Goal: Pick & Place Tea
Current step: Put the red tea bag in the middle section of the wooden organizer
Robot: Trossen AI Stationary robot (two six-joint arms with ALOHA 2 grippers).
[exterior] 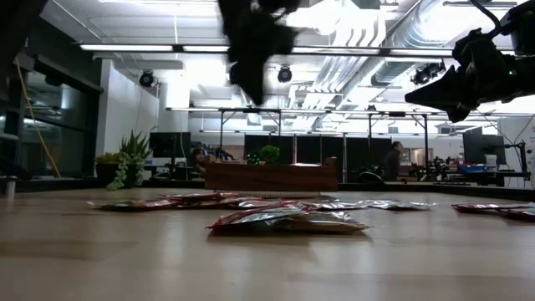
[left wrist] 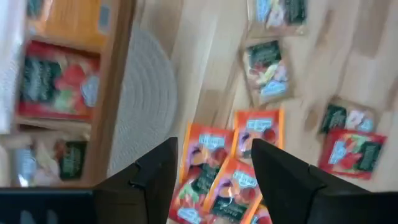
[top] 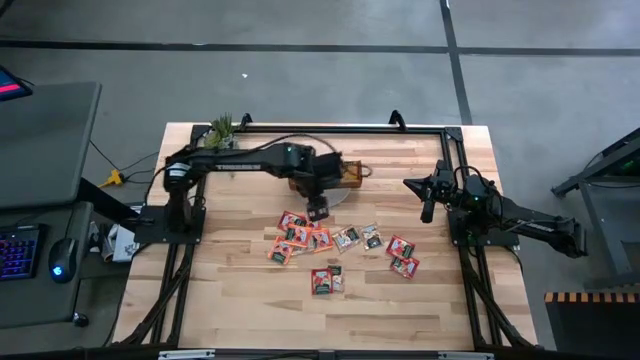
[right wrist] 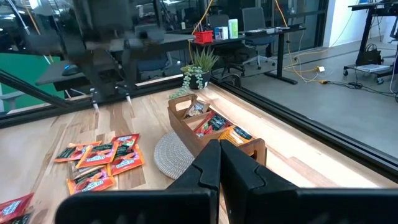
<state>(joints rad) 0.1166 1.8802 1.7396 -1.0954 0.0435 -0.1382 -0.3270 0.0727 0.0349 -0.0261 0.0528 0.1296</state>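
red-orange tea sachets [top: 300, 236] | just below left end effector [top: 318, 211] | fingers spread, empty

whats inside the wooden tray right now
The brown wooden tray already holds tea sachets: a red one, an orange one and a pale one. Anything beneath them is hidden.

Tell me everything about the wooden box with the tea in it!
The wooden tray is a long brown box with raised ends and dividers making compartments. Red, orange and pale tea sachets already lie inside. It sits at the table's far side, partly on a round pale woven mat, near a small potted plant. The left gripper hangs open nearby, not touching it.
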